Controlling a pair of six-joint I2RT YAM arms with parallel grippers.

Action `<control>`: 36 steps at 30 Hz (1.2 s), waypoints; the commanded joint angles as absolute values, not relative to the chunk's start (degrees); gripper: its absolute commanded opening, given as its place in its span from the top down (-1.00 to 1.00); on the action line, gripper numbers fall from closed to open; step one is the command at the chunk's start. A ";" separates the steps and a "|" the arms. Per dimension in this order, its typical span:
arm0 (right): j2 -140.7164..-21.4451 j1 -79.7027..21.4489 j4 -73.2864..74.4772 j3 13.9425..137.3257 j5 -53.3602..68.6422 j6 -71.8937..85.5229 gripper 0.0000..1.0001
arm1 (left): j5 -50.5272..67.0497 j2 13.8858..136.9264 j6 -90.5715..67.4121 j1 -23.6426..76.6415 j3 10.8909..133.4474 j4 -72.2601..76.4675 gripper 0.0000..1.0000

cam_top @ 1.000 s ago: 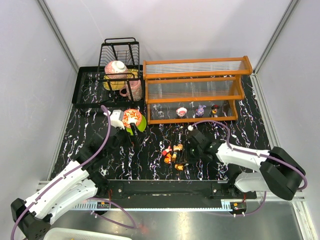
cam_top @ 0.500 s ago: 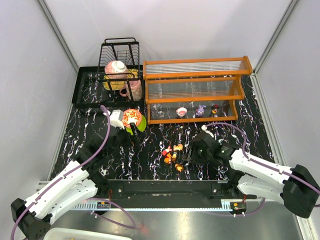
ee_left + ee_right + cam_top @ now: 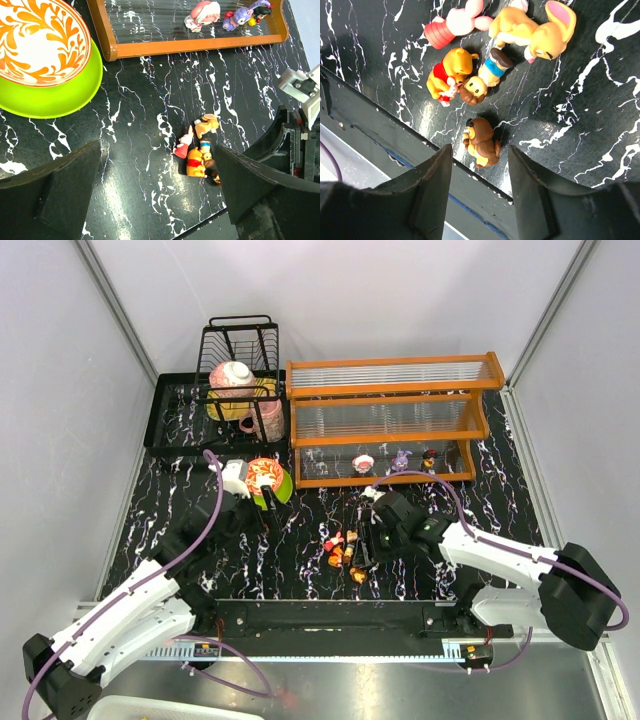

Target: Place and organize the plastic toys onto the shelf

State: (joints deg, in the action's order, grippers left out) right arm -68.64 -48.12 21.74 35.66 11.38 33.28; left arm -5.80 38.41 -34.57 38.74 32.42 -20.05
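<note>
- Right now the right gripper [image 3: 479, 152] has its two jaws spread apart, and nothing is pinched.
- A little brown toy [image 3: 482, 139] sits in the gap right at the tips. A bit of black table [image 3: 580, 100] shows on each side of it.
- Just past the brown toy lies a yellow bear in a red shirt [image 3: 449, 75]. It touches a small doll in a blue top [image 3: 487, 75].
- Further past the tips lie a pink toy with a red stripy body [image 3: 452, 25] and an orange toy with big pink ears [image 3: 535, 30].
- The left gripper [image 3: 157, 160] has its jaws wide apart too, and it holds nothing. The same small pile lies ahead, between them.
- Far beyond those jaws is the orange shelf [image 3: 390, 430]. Three toys stand in a row on its lowest level: a pink-white one [image 3: 202, 12], a purple one [image 3: 240, 12] and a dark-haired one [image 3: 260, 7].
- Off past the left jaw sits a patterned bowl [image 3: 40, 40] on a green plate [image 3: 65, 95].
</note>
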 commanded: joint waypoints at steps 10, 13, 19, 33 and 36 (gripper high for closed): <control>-68.38 -48.95 18.81 34.54 16.53 27.68 -0.03 | -5.63 39.29 -36.21 39.02 33.22 -18.46 -0.98; -68.29 -49.04 18.28 33.93 16.35 28.21 -0.03 | -5.54 39.38 -36.74 39.02 32.96 -18.20 -0.98; -69.08 -49.57 16.97 33.05 16.87 28.74 -0.03 | -5.45 39.73 -36.91 39.02 32.78 -17.84 -0.98; -71.36 -51.06 15.03 32.17 17.23 30.50 -0.02 | -5.19 40.61 -37.09 39.02 32.61 -17.40 -0.98; -72.50 -51.42 15.03 32.34 16.96 30.85 -0.01 | -5.19 40.69 -37.18 39.02 32.61 -17.23 -0.98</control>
State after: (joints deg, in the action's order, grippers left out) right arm -70.98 -50.37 16.32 32.14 17.06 30.00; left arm -5.78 40.62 -36.56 38.74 32.42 -19.77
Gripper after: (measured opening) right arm 0.508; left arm 0.984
